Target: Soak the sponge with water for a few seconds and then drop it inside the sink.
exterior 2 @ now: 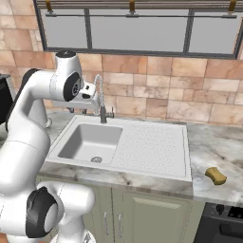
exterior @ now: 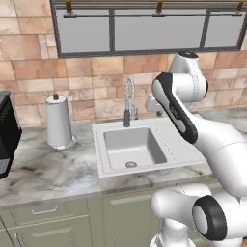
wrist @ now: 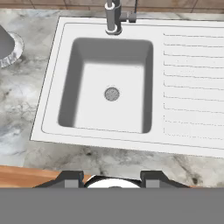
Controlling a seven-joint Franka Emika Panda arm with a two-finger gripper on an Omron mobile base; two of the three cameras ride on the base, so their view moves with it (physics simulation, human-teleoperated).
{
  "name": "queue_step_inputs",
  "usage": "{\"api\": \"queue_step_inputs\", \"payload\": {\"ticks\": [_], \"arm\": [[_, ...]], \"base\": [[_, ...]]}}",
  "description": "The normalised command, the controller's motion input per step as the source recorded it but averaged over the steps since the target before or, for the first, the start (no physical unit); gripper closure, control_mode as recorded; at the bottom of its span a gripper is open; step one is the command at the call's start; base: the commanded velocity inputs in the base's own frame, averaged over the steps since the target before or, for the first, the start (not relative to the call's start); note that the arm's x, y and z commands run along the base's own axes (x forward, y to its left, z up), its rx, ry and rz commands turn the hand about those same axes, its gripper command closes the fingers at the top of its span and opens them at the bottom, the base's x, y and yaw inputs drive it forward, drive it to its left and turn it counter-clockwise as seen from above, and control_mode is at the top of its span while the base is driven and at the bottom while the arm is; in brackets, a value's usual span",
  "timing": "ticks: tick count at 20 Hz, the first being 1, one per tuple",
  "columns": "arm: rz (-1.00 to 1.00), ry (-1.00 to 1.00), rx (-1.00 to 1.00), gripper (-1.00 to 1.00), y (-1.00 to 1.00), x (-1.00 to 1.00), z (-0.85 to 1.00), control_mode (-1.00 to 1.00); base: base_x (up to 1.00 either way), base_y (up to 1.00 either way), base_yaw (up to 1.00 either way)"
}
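My gripper [wrist: 112, 179] is hanging above the sink [wrist: 48, 131], fingers spread open around nothing, though my hand view is barely showing their tips. The right base view is showing the sponge [exterior 2: 216, 175] lying on the counter [exterior 2: 213, 147] near its front edge, right of the drainboard. The left base view is showing a paper towel roll [exterior: 59, 120] left of the sink, the faucet [exterior: 129, 101] behind the basin.

Black appliance [exterior: 7, 132] at far left of the counter [exterior: 58, 171] cut by the left base view's edge. Faucet [wrist: 114, 16] cropped at the top of the hand view, only base visible. Paper towel roll [wrist: 8, 47] clipped at that view's left edge. Sponge [exterior 2: 216, 175] too small for telling its darker side. Stove [exterior 2: 223, 225] cut off at bottom right corner.
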Motion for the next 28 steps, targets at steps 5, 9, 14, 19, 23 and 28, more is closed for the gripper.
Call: {"api": "queue_step_inputs", "payload": {"ticks": [5, 9, 14, 19, 23, 28], "arm": [[0.00, 0.00, 0.00, -1.00, 0.00, 0.00, 0.00, -1.00], [0.01, -0.01, 0.00, -1.00, -0.01, -0.03, 0.00, -1.00], [0.01, -0.03, 0.00, -1.00, -0.08, -0.24, 0.00, -1.00], [0.01, -0.05, 0.00, -1.00, -0.18, -0.27, 0.00, -1.00], [0.00, -0.06, 0.00, -1.00, -0.29, -0.21, 0.00, -1.00], [0.00, -0.05, 0.00, -1.00, -0.37, -0.06, 0.00, -1.00]], "base": [[0.00, 0.00, 0.00], [0.00, 0.00, 0.00], [0.00, 0.00, 0.00], [0.00, 0.00, 0.00], [0.00, 0.00, 0.00], [0.00, 0.00, 0.00]]}}
